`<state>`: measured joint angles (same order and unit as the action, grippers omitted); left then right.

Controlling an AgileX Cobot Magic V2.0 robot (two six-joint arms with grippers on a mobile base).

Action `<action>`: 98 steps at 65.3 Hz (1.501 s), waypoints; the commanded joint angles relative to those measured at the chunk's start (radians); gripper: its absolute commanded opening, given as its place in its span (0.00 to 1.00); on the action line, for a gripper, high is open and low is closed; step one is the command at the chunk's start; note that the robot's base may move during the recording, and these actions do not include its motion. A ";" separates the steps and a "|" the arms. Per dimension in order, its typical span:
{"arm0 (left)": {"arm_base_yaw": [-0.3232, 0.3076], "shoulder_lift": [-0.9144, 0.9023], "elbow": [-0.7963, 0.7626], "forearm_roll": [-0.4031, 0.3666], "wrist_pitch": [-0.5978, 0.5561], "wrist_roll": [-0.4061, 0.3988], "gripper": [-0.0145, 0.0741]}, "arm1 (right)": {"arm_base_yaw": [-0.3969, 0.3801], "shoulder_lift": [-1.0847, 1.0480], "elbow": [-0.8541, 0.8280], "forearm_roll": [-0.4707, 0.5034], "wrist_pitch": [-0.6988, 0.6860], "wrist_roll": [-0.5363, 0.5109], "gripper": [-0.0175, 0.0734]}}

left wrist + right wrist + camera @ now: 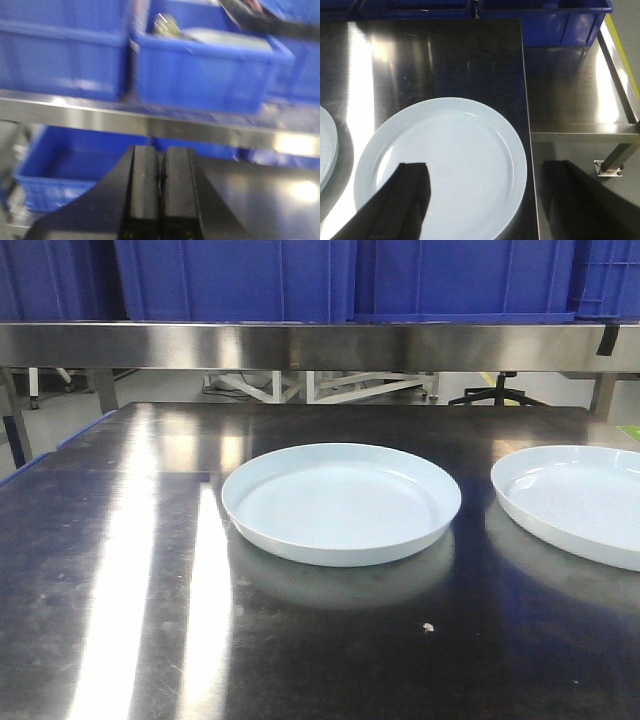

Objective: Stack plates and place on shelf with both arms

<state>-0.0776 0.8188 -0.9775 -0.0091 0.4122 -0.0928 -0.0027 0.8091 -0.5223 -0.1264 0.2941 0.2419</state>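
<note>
Two pale blue-white plates lie apart on the dark steel table: one in the middle (340,502), one at the right, cut by the frame edge (580,502). Neither gripper shows in the front view. In the right wrist view my right gripper (487,165) is open wide above the right plate (450,150). Its left finger (405,200) is over the plate and its right finger (575,195) is beyond the table's right edge. The other plate's rim (326,145) shows at the far left. My left gripper (160,150) is shut and empty, facing the shelf rail (150,122).
The shelf's steel front rail (300,345) runs across above the table's far edge, with blue crates (240,280) on it. More blue crates (200,65) fill the racking in the left wrist view. A lower steel ledge (575,85) lies right of the table.
</note>
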 commanded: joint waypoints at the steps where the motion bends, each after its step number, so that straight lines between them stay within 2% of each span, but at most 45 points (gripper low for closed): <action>1: 0.034 -0.092 0.061 0.009 -0.099 -0.008 0.26 | -0.007 -0.003 -0.038 -0.009 -0.074 -0.006 0.81; 10: 0.006 -0.166 0.212 0.009 -0.097 -0.008 0.26 | -0.004 -0.003 -0.038 -0.009 -0.074 -0.006 0.81; 26: -0.023 -0.177 0.411 0.009 -0.115 -0.008 0.26 | 0.003 -0.003 -0.037 -0.009 -0.073 -0.006 0.81; 37: -0.023 -0.177 0.475 0.009 -0.141 -0.008 0.26 | 0.003 -0.003 -0.037 -0.009 -0.072 -0.006 0.81; 53: -0.023 -0.177 0.486 0.009 -0.139 -0.008 0.26 | 0.003 -0.003 -0.037 -0.009 -0.073 -0.006 0.80; 58: -0.023 -0.177 0.486 0.009 -0.143 -0.008 0.26 | 0.003 -0.003 -0.037 -0.009 -0.071 -0.006 0.75; 61: -0.023 -0.177 0.486 0.009 -0.143 -0.008 0.26 | 0.003 -0.003 -0.037 -0.009 -0.070 -0.006 0.66; 69: -0.023 -0.177 0.486 0.002 -0.143 -0.008 0.26 | 0.003 -0.003 -0.037 -0.009 -0.040 -0.006 0.22; 71: -0.023 -0.177 0.486 -0.030 -0.133 -0.028 0.26 | 0.003 -0.003 -0.037 -0.009 -0.037 -0.006 0.26; 73: -0.023 -0.177 0.486 -0.103 -0.110 -0.049 0.26 | 0.003 -0.002 -0.037 -0.009 -0.033 -0.006 0.29; 78: -0.023 -0.177 0.491 -0.205 -0.086 -0.049 0.26 | 0.003 -0.002 -0.037 -0.009 -0.017 -0.006 0.29; 98: -0.023 -0.177 0.490 -0.214 -0.105 -0.049 0.26 | 0.003 -0.002 -0.037 -0.009 -0.006 -0.006 0.29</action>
<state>-0.0913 0.6436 -0.4588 -0.2053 0.3903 -0.1326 -0.0008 0.8091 -0.5223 -0.1264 0.3531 0.2419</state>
